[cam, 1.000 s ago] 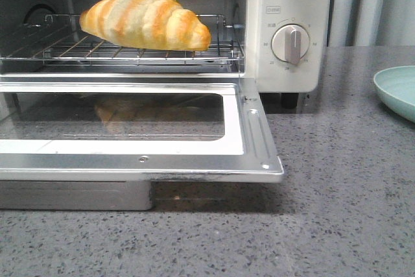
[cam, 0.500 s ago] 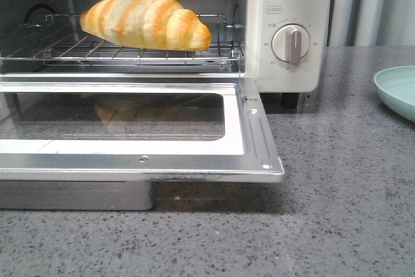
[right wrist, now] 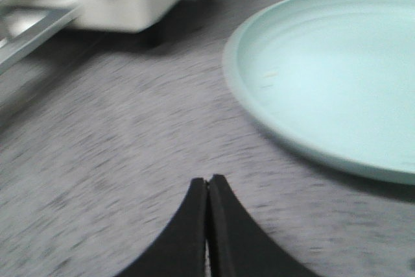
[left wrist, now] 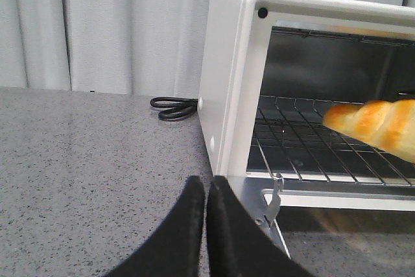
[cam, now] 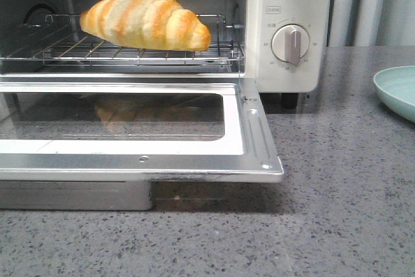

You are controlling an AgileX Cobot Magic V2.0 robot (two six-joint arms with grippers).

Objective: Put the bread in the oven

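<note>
Grey speckled counter carries the oven, door down, with the bread lying on its rack; it looks light, soft and glossy, best held gently around its thick middle. Left gripper and right gripper are both closed and empty, the right just beside the plate. Nothing in the front view differs from the earlier frames.

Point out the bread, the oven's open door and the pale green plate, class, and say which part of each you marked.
bread [cam: 144, 19], front view: middle of its striped top.
oven door [cam: 254, 135], front view: right side of its metal frame.
plate [right wrist: 337, 76], right wrist view: bare inner surface.
</note>
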